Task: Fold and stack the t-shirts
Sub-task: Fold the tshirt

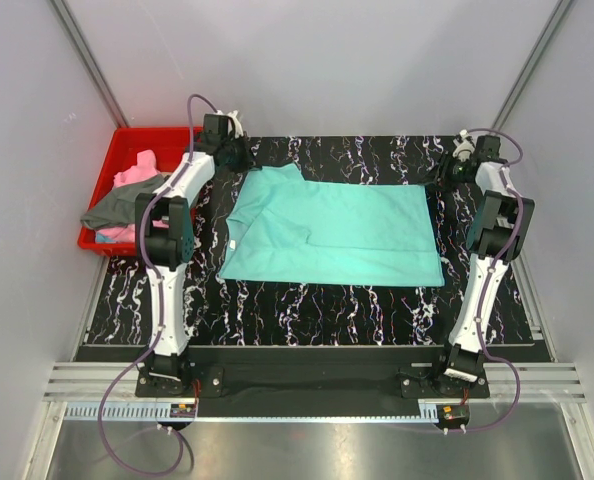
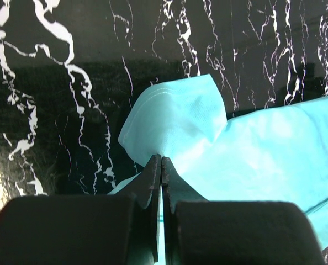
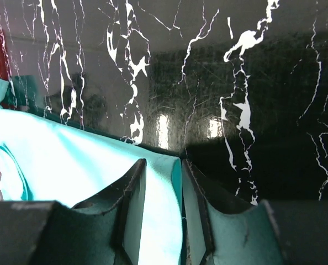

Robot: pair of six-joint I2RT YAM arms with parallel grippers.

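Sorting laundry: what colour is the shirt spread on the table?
Teal-turquoise. The cotton t-shirt shows best in the top view.

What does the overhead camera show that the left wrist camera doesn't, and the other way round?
Only the overhead view: the left arm and right arm, the whole teal t-shirt laid out, and a red bin at the left holding a pink t-shirt and a grey t-shirt. Only the left wrist view: the left gripper pinched shut on a bunched corner of teal cloth, with its stitched hem. Both: the teal t-shirt and the black marbled table.
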